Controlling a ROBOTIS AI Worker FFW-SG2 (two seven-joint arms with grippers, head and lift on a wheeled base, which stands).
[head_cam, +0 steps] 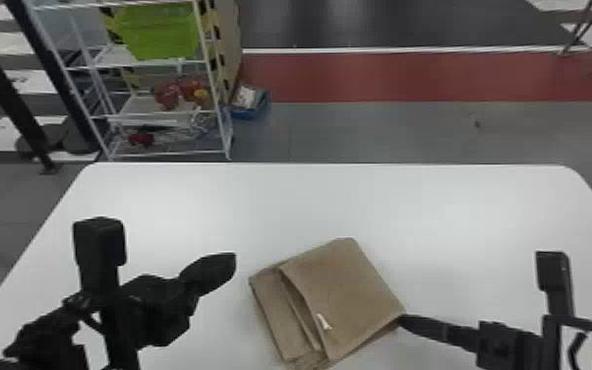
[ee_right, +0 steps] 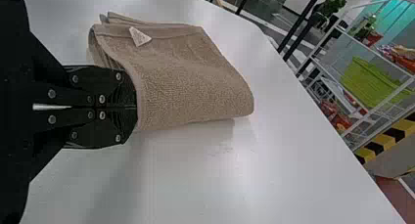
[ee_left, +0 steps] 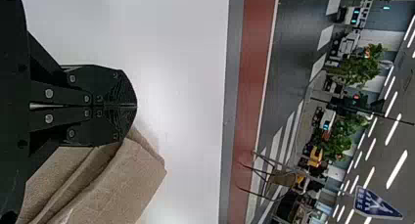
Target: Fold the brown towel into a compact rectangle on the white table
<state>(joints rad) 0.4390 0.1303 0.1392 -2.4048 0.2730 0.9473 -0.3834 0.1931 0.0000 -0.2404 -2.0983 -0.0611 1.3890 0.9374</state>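
Head view puts the brown towel [head_cam: 354, 290] toward the near side of the white table [head_cam: 172, 197], between my two arms, lying askew, partly folded, with a small white tag [head_cam: 324, 322] on its upper panel. My right gripper [head_cam: 400, 320] is at the towel's right-hand corner, and the right wrist view shows its two fingers together right against the cloth edge; whether any fabric is pinched between them I cannot tell. My left gripper [head_cam: 233, 262] has its fingers closed too, with nothing between them, a little apart from the towel's left side. I judge the towel light, soft and limp, with a looped pile that should grip well rather than slip; nothing in it can break, but its layers can slide out of line. On the left the upper panel gapes from the strip beneath, so a shallow bite there would likely lift one layer alone. To turn it over whole, I would open wide, go low and take every layer near a corner, keeping the pull gentle and level so the stack stays square.
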